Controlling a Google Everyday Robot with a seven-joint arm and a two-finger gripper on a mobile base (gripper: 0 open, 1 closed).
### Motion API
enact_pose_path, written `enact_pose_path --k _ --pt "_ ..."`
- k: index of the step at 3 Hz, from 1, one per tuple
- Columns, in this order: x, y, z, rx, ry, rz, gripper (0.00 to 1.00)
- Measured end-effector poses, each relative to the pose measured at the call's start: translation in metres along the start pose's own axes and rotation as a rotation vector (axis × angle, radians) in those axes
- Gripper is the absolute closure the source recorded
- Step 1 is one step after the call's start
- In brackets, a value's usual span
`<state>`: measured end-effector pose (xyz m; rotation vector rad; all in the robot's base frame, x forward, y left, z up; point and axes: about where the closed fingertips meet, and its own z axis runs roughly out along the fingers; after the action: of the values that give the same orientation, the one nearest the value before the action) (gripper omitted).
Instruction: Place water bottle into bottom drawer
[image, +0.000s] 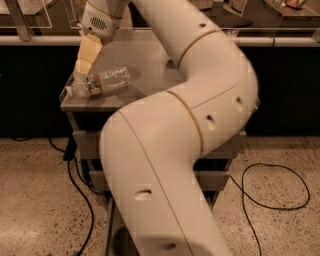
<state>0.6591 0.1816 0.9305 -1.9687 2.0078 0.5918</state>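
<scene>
The water bottle (102, 82) lies on its side near the front left corner of the grey cabinet top (145, 60), with its cap pointing to the left edge. My gripper (81, 74) reaches down from the upper left and hovers above the bottle's cap end, not touching it. The bottom drawer is almost wholly hidden behind my large white arm (170, 150). Only a thin grey edge (110, 225) shows at the lower left of the arm.
Grey fronts of the upper drawers (85, 145) show beside the arm. Black cables trail over the speckled floor at the left (75, 190) and the right (272, 192). A rail and dark shelving run behind the cabinet.
</scene>
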Motion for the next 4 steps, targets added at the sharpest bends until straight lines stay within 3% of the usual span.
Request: enact_pose_path --k 1,2,3,4 --pt "0.018 0.022 -0.05 0.095 -0.044 -0.016 0.0" --pt "0.038 0.037 -0.064 0.151 -0.139 -0.086 0.0" --pt "0.069 0.039 -0.024 0.145 -0.22 -0.173 0.0" --pt "0.085 0.044 0.003 0.126 -0.208 -0.229 0.0"
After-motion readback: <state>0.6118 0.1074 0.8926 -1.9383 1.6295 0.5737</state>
